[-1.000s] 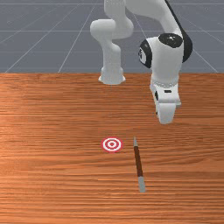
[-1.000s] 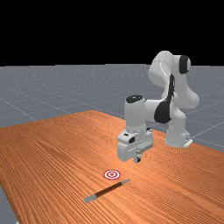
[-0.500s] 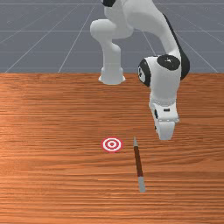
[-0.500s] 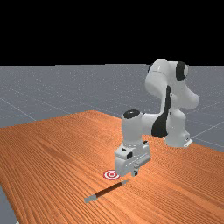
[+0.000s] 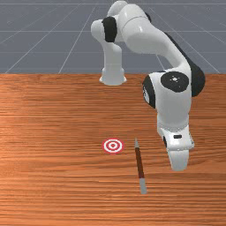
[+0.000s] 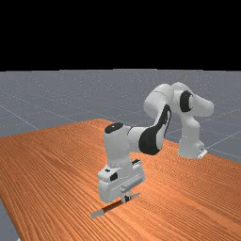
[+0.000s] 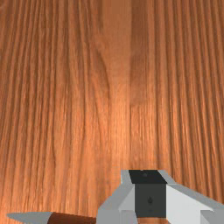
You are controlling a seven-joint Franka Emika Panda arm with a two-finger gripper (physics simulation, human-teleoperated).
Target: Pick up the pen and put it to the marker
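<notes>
Far view: our arm (image 6: 153, 136) reaches toward the far view's left with its hand (image 6: 115, 185) turned down. The gripper (image 6: 126, 198) is in front of part of the pen (image 6: 110, 207) in our line of sight. The pen lies on the table (image 6: 47, 174), its pointed tip (image 6: 136, 195) toward the far view's right and its blunt grey end (image 6: 97, 213) toward the far view's left. We cannot tell from this view whether the gripper stands open or closed.

Front view: we locate the whole pen on the wood, apart from the marker (image 5: 113, 145), a flat disc of red and white rings. The marker lies near the pointed tip, on the front view's left of it. The brown barrel (image 5: 139, 163) runs between the tip and the blunt end; the tip faces the side of the table where our arm's base (image 5: 113, 76) stands. The hand is on the front view's right of the pen, with a strip of table visible between them.

Wrist view: we see the pointed tip and part of the barrel beside the gripper. The wood grain runs across the line of the pen. The state of the gripper cannot be determined here either.
</notes>
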